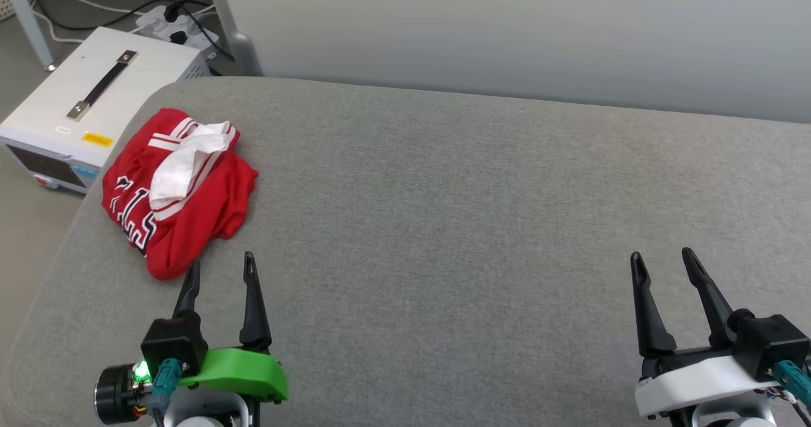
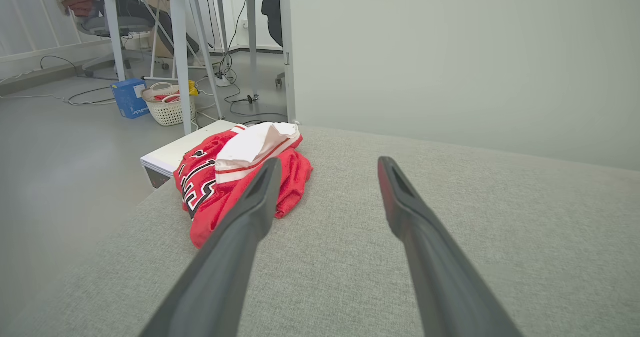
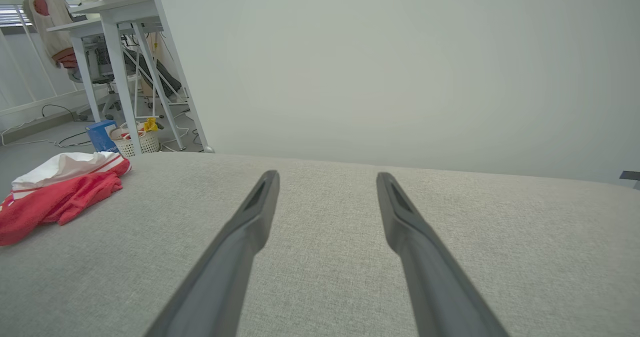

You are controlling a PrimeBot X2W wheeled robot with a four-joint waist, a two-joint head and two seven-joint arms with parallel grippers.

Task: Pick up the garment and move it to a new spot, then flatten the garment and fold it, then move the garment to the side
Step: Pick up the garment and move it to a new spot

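Note:
The garment (image 1: 180,189) is a red jersey lying crumpled in a heap at the far left of the grey padded surface (image 1: 443,224), a white sleeve with red stripes folded on top and black white-outlined lettering on its left side. My left gripper (image 1: 220,268) stands open just in front of the heap, fingertips a short way from its near edge, nothing between them. In the left wrist view the garment (image 2: 240,177) lies ahead and left of my open left gripper (image 2: 327,169). My right gripper (image 1: 665,263) is open and empty at the near right; in the right wrist view the garment (image 3: 55,192) lies far left.
A white box-shaped device (image 1: 82,110) with a black handle stands on the floor just beyond the surface's left corner, with cables and a power strip (image 1: 180,25) behind it. A pale wall panel (image 1: 507,34) runs along the far edge. Table legs, a basket (image 2: 167,107) and a blue box (image 2: 129,98) stand farther off.

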